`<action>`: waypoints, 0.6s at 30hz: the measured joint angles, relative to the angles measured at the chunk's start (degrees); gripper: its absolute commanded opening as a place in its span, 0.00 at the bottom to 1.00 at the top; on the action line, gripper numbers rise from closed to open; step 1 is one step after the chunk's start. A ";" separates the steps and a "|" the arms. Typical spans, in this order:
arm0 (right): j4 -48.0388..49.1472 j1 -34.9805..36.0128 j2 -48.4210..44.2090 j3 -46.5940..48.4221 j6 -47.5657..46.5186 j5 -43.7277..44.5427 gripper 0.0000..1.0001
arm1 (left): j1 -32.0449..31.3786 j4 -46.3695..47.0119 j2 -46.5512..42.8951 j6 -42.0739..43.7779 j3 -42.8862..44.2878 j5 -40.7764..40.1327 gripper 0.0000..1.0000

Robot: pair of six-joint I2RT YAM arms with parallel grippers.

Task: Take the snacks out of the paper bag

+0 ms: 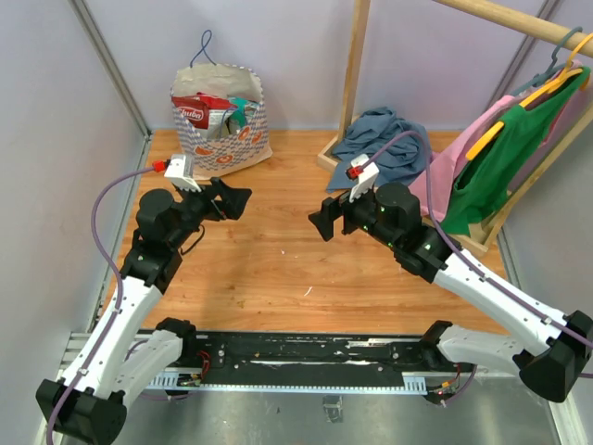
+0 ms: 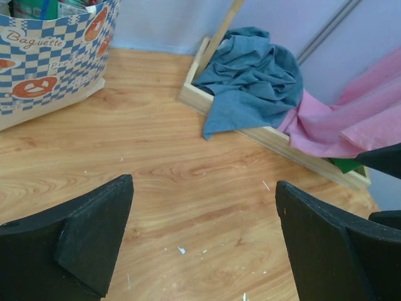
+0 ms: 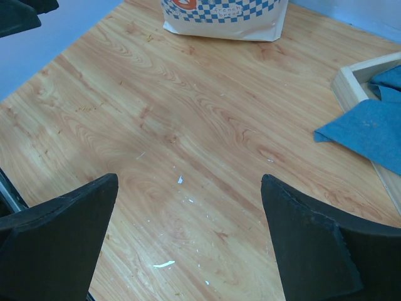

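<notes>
**Top view.** The paper bag (image 1: 220, 120) stands upright at the far left of the table (image 1: 278, 269), close to the back wall. The snacks (image 1: 211, 109) are all inside, with a red-and-white packet and some greenish ones showing at the mouth. My left gripper (image 1: 232, 199) hovers just in front of the bag, jaws spread and empty. My right gripper (image 1: 326, 218) is mid-table, facing the left one, also spread and empty.
- Risk: the two grippers point at each other. If both go for the bag at once, I judge a clash likely.

**Left wrist view.** Both fingers (image 2: 94, 238) stand wide apart with bare wood between them. The bag's checked wall (image 2: 50, 56) is up and to the left, off my centre line. A grey-blue cloth (image 2: 250, 75) lies heaped on the wooden frame (image 2: 194, 94) ahead.
- Risk: the bag looks light and unanchored, so a tug on a wedged packet could lift it, tip it or drag it along.
- Risk: closing near the rim could pinch paper or a cord handle together with the foil.
- Risk: glossy foil may slip out of a shallow pinch.

**Right wrist view.** Jaws agape, holding nothing. Only the bag's base (image 3: 225, 15) shows, at the top edge. A corner of the cloth (image 3: 369, 125) is on the right.
- Risk: the bag's mouth is out of this view, so a right-arm reach would start blind and could nudge the bag over.
</notes>
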 measured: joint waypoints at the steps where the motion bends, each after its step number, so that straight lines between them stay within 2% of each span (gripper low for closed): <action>1: 0.09 0.00 -0.02 0.00 0.00 0.22 0.98 | 0.00 -0.02 -0.11 0.02 -0.09 0.00 1.00; 9: 1.11 -0.37 -1.33 -0.74 0.04 3.06 0.98 | 0.00 -0.02 -1.64 0.09 -0.55 -0.04 1.00; 15: 2.34 -8.66 -0.83 -2.43 5.49 -0.87 0.99 | 0.11 0.04 -1.49 0.26 -0.85 -0.20 1.00; 18: -0.07 -7.45 1.42 -0.11 5.49 -0.09 0.98 | 0.87 0.85 -0.57 0.28 -0.85 -0.11 1.00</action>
